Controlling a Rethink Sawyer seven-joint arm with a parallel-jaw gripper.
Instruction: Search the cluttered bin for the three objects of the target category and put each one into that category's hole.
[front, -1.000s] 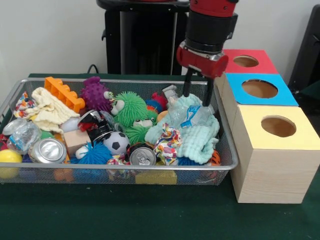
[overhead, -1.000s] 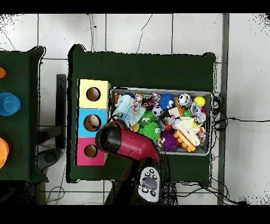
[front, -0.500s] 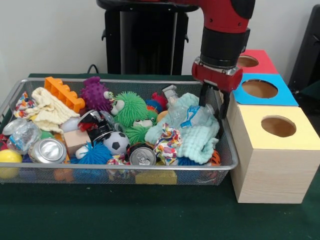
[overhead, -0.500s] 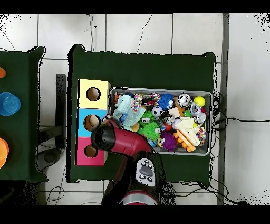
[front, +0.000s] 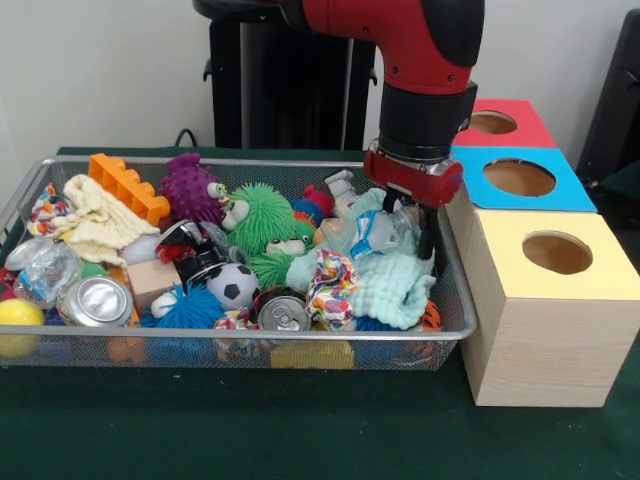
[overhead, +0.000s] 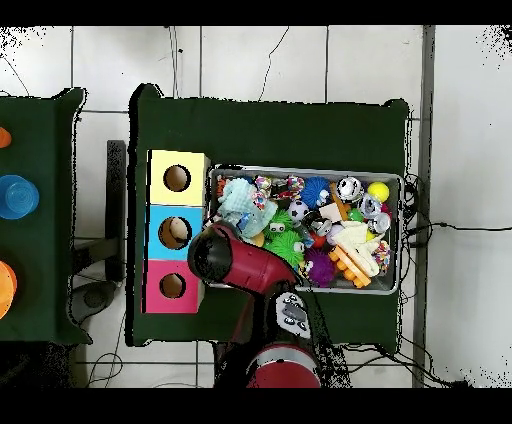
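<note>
The black two-fingered gripper (front: 408, 222), fingers spread, straddles a crumpled clear plastic bottle (front: 385, 230) atop pale green cloth (front: 395, 285) at the wire mesh bin (front: 240, 345)'s box end; likely light, slippery, crushable, best pinched mid-body.

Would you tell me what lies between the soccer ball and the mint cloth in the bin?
In the front view, a silver can and a multicoloured rag lie between the soccer ball and the mint cloth.

bin (front: 455, 330): wire mesh, cluttered | plastic bottle (front: 385, 228): clear, apparently crumpled, lying on mint cloth
</note>
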